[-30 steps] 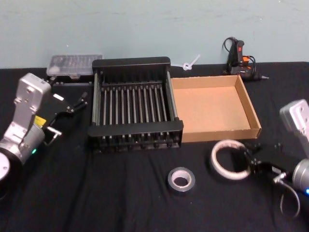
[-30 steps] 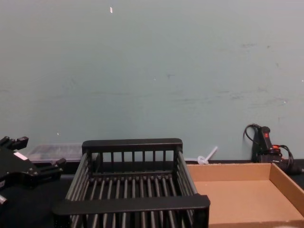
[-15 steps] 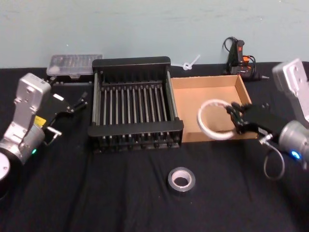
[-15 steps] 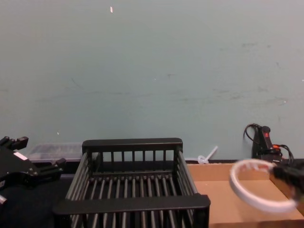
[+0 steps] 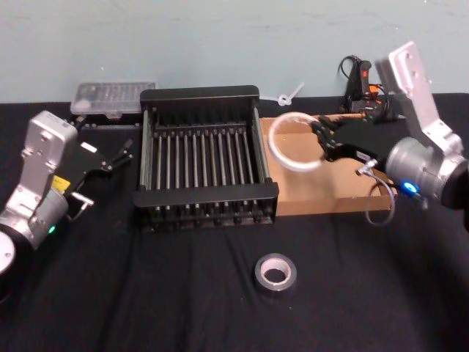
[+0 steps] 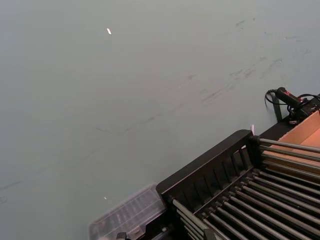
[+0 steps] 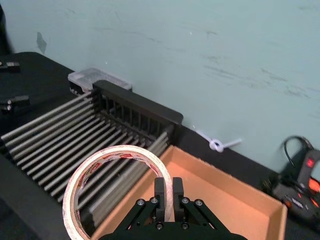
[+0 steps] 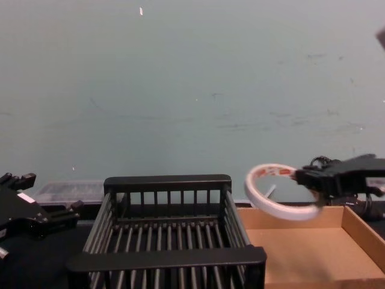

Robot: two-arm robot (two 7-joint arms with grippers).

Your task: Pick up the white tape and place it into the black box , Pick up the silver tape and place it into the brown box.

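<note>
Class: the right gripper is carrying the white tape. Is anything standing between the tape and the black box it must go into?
Nothing visible. The right gripper holds the white tape in the air over the brown box, beside the open-topped black box.

The right gripper (image 5: 320, 141) now carries the white tape (image 5: 292, 141) in the air above the brown box (image 5: 378, 196), close to the black box (image 5: 205, 198). One second ago it held the tape low on the table near the silver tape (image 5: 275, 272).
</note>
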